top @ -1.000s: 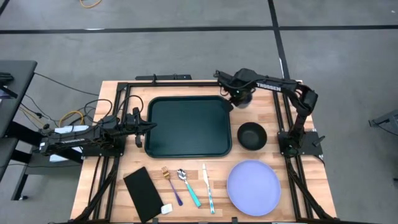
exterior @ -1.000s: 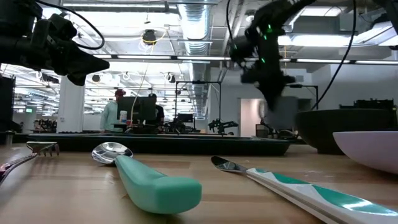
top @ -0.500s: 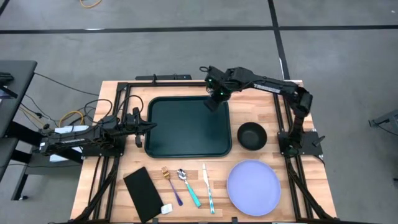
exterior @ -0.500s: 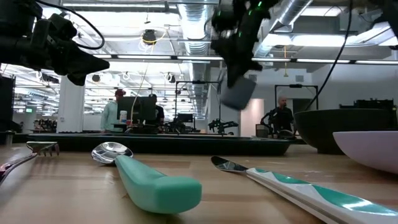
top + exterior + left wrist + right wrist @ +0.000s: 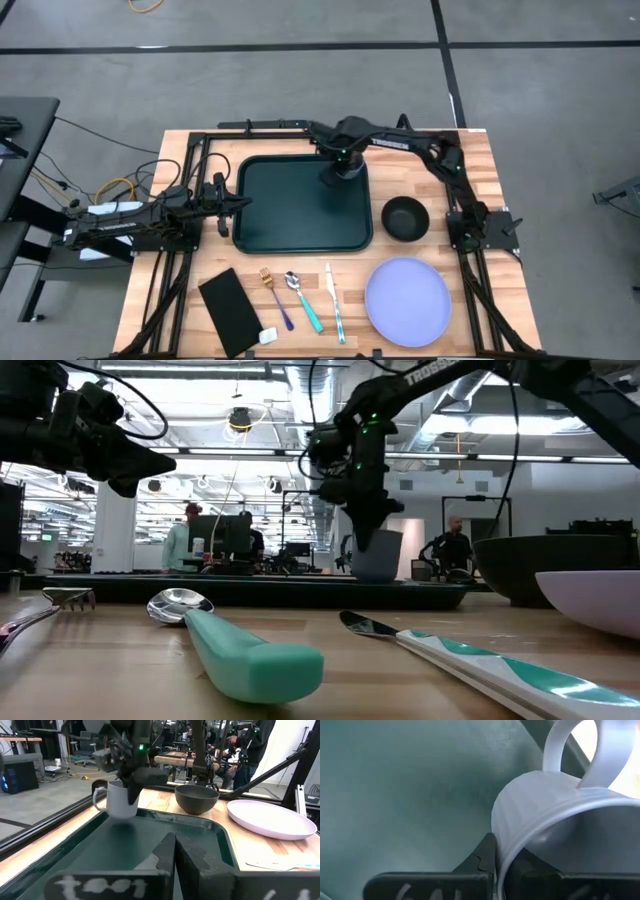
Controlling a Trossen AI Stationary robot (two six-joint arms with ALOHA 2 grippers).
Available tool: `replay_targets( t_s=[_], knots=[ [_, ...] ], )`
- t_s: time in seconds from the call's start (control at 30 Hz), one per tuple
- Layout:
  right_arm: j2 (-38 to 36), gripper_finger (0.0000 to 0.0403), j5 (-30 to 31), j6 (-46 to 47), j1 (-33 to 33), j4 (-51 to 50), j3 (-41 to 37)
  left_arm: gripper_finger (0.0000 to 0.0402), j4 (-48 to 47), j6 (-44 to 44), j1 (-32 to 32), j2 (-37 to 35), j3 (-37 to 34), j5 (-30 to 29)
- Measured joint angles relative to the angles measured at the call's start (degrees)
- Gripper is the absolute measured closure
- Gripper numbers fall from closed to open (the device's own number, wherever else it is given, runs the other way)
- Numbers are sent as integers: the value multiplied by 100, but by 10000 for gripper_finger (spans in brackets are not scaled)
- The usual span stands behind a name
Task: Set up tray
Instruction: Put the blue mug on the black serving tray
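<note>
A white mug (image 5: 338,174) (image 5: 117,799) hangs upright under my right gripper (image 5: 338,163) (image 5: 496,865), which is shut on it. The mug is over the far right part of the dark green tray (image 5: 290,210) (image 5: 115,845). Its base is at the tray floor or just above it; I cannot tell which. Its handle (image 5: 570,745) sticks out sideways. The tray lies flat on the table. My left gripper (image 5: 240,203) (image 5: 175,855) is shut and hovers over the tray's left rim, touching nothing. My right gripper holds the mug by its rim (image 5: 506,851), on the side away from the handle. One finger (image 5: 482,854) is outside the wall and the other is inside. The fingers come from above, pointing down. The mug stays upright below them (image 5: 377,555).
A black bowl (image 5: 405,218) stands right of the tray and a lavender plate (image 5: 407,298) near the table's near right corner. Along the near edge lie a black napkin (image 5: 230,310), fork (image 5: 275,295), spoon (image 5: 303,300) and knife (image 5: 333,300). People are in the room behind.
My right gripper carried the mug from the table's far right corner leftward over the tray and lowered it. The mug hung tilted on the way and is upright now, low over the tray's far right part. My left arm kept still.
</note>
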Motion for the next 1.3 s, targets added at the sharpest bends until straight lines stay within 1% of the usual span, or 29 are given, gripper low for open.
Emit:
replay_targets(
  t_s=[0.13,0.2,0.27,0.5,0.67,1.03,1.13,1.3],
  knots=[
    [208,397,37,-29,-1,-94,78,401,0,0,-1,-1,0,-2],
    [302,397,146,-23,0,28,97,401,0,0,1,-1,0,-4],
    [304,397,180,-36,-24,-115,94,401,2,0,-1,-1,0,0],
    [330,388,160,-27,-26,-30,90,401,0,0,-1,-1,1,-2],
    [341,359,151,-108,-26,18,79,401,2,0,0,-1,2,-2],
    [341,277,149,-129,-26,92,86,401,0,0,0,-1,2,-7],
    [341,258,149,-211,-26,-16,253,401,0,0,-1,-1,2,-9],
    [341,236,173,-274,-26,-192,781,401,0,0,-1,-1,0,-12]
  ],
)
